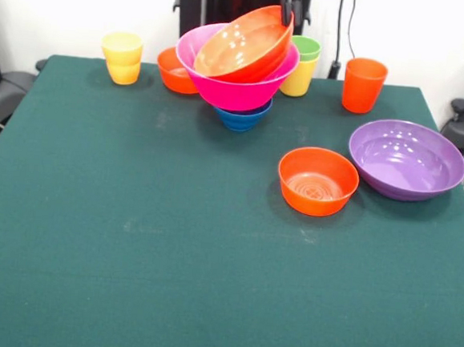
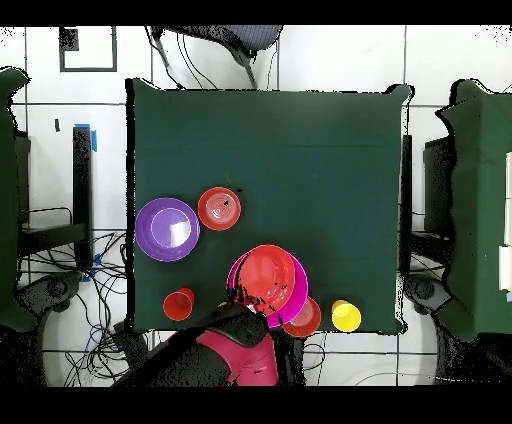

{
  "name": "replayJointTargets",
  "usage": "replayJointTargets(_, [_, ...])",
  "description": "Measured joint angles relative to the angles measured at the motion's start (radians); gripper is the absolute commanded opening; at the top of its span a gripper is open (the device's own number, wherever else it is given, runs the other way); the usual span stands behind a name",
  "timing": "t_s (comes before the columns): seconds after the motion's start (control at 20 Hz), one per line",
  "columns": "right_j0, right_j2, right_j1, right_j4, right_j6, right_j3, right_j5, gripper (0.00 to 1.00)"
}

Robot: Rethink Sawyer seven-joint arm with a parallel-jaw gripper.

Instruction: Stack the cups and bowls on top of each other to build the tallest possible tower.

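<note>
A big pink bowl [image 1: 237, 89] rests on a small blue bowl [image 1: 243, 120] at the table's far middle. A wide orange bowl [image 1: 244, 46] lies tilted inside the pink one; both show from above [image 2: 268, 284]. My gripper [image 1: 286, 14] comes down at the top edge and is shut on the orange bowl's raised far rim. A green cup [image 1: 307, 48] sits in a yellow cup [image 1: 297, 80] behind the pile. A tall orange cup [image 1: 363, 85] stands to the right. Yellow cups [image 1: 122, 58] stand at the far left, one in the other.
A small orange bowl [image 1: 176, 73] sits just left of the pink bowl. Another small orange bowl [image 1: 317, 181] and a wide purple bowl [image 1: 406, 160] stand apart at the right middle. The green table [image 1: 169, 257] has its far edge right behind the pile.
</note>
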Motion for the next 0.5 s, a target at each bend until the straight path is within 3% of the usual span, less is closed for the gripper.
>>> replayJointTargets(0.5, [0.001,0.000,-0.015,0.025,0.000,0.000,0.000,0.00])
